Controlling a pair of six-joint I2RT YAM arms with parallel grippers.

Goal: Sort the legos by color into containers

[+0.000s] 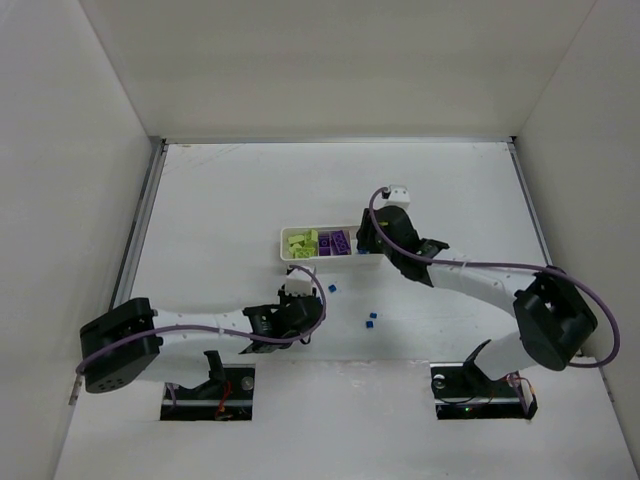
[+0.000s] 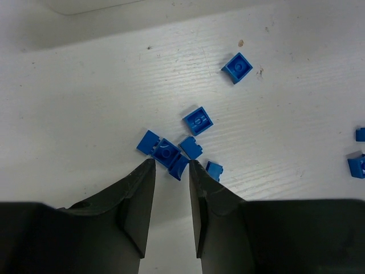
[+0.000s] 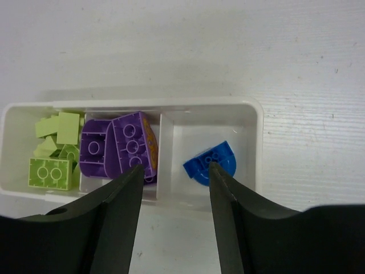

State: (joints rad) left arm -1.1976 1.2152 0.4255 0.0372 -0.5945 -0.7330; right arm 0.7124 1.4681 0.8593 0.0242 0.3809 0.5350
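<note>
The white three-part tray (image 3: 256,131) lies under my right gripper (image 3: 174,165), whose fingers stand apart with nothing between them. Yellow-green legos (image 3: 54,154) fill its left part, purple ones (image 3: 117,147) the middle, and one rounded blue lego (image 3: 210,163) lies in the right part. In the top view the right gripper (image 1: 368,240) hangs over the tray's (image 1: 283,243) right end. My left gripper (image 2: 171,162) is low over a cluster of blue legos (image 2: 166,152). Its jaws show a narrow gap, and a corner of one blue brick (image 2: 178,166) lies at the tips.
Loose blue bricks lie beyond the cluster (image 2: 198,121), (image 2: 236,67) and at the right edge (image 2: 357,165). In the top view some blue bricks (image 1: 371,320) sit near the table's front, between the arms. White walls enclose the table on three sides.
</note>
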